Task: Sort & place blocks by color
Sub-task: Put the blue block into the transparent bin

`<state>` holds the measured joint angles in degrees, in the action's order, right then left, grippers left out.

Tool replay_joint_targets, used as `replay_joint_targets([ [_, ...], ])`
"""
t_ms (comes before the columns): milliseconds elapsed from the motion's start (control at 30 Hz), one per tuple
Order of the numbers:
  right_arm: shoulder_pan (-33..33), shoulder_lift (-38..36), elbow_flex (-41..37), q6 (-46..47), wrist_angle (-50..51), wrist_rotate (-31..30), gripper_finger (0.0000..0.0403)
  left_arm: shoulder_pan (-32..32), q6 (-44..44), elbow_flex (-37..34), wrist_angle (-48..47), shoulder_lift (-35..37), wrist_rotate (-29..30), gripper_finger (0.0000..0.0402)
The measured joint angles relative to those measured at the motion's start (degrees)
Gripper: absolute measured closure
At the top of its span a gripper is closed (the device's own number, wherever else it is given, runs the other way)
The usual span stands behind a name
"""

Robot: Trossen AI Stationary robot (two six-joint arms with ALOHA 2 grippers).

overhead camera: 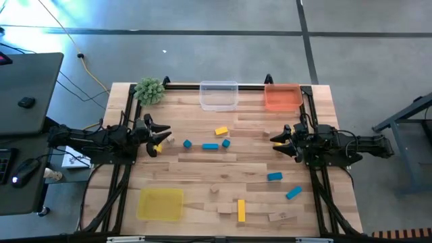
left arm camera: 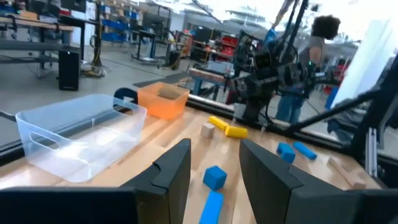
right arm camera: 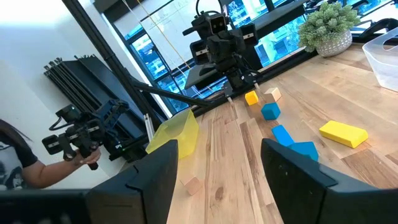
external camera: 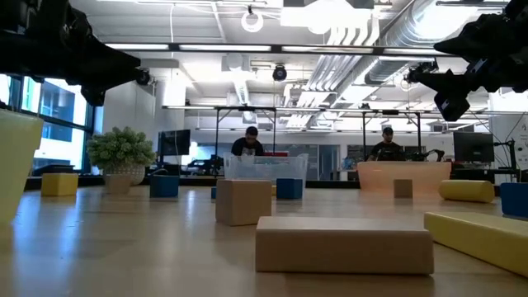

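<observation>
No blocks [overhead camera: 210,146] sorted yet: all lie on the bench [overhead camera: 202,175] short of the clear tray [overhead camera: 219,95] (still empty), my left hand [overhead camera: 159,135] and right hand [overhead camera: 278,140] released, holding nothing.

A wooden table [overhead camera: 202,169] is carrying scattered blocks [overhead camera: 221,131], a clear tray [overhead camera: 219,95] at twelve o'clock, an orange tray [overhead camera: 282,98] at one, a yellow tray [overhead camera: 160,204] at seven, and a plant ball [overhead camera: 150,90] at eleven.

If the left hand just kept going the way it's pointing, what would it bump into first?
Probably the right hand, which sits straight ahead across the table at about the same height; depth is hard to judge.
</observation>
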<state>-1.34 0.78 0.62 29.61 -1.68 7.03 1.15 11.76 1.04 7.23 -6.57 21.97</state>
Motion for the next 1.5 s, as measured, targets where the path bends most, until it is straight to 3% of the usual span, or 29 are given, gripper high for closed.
replay_joint_targets([
  [167,-0.02,-0.01,0.00,0.00,0.00,0.00,0.0183,0.00,-1.96,1.00,3.07,-0.03,0.17,0.0274],
  [367,-0.02,0.01,0.00,0.00,0.01,0.00,0.0183,0.00,-6.82,8.24,2.20,-3.00,1.38,0.0275],
  [767,-0.01,-0.01,-0.01,0.00,0.01,0.00,0.0183,0.00,-20.26,28.38,-2.18,-19.97,3.34,0.0273],
  [1000,-0.01,-0.01,0.01,-0.01,0.01,0.00,0.0183,0.00,-23.43,36.54,-5.71,-29.47,9.02,0.0233],
  [1167,-0.02,-0.01,0.01,0.00,0.01,0.00,0.0183,0.00,-15.38,40.58,-8.58,-34.98,11.88,0.0199],
  [1300,-0.01,-0.01,0.00,-0.01,0.01,0.00,0.0183,0.00,-8.26,42.20,-15.56,-39.21,11.87,0.0195],
  [1500,0.00,-0.01,-0.01,-0.02,0.01,0.00,0.0183,0.02,0.78,42.49,-25.33,-44.94,8.27,0.0196],
])
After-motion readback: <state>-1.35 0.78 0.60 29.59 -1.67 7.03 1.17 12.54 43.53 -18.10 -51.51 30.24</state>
